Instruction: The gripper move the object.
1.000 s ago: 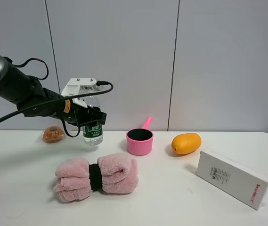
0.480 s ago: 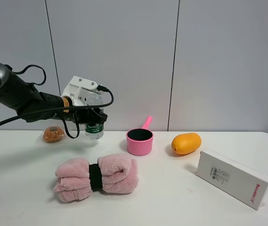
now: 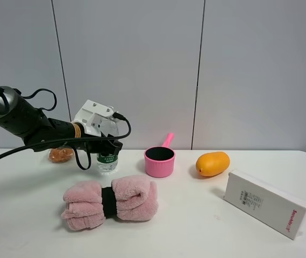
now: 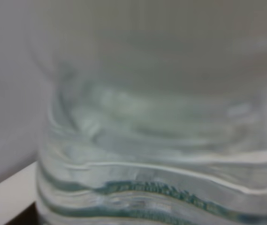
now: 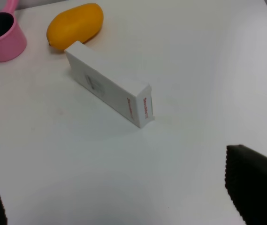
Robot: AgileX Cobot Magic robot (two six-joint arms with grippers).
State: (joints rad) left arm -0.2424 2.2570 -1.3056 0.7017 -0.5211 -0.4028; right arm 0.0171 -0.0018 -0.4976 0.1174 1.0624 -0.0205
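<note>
My left gripper [image 3: 108, 145], black-fingered with a white bracket, is shut on the clear water bottle [image 3: 107, 162] with the dark green label, holding it upright by its upper body. The bottle's base is at or just above the table, behind the rolled pink towel [image 3: 109, 202]. In the left wrist view the bottle [image 4: 161, 154] fills the picture, blurred, and only a bit of a dark fingertip shows at the lower left corner. My right gripper [image 5: 124, 201] is open and empty above bare table; only its two dark fingertips [image 5: 253, 190] show. It is out of the exterior high view.
A pink cup with a handle [image 3: 159, 160] stands right of the bottle. An orange mango [image 3: 212, 163] and a white box [image 3: 264, 203] lie further right. A brown bun [image 3: 61, 155] sits behind my left arm. The wall is close behind.
My left gripper has lifted the bottle a little, then carried it down and toward the towel. The right arm's side has not changed.
</note>
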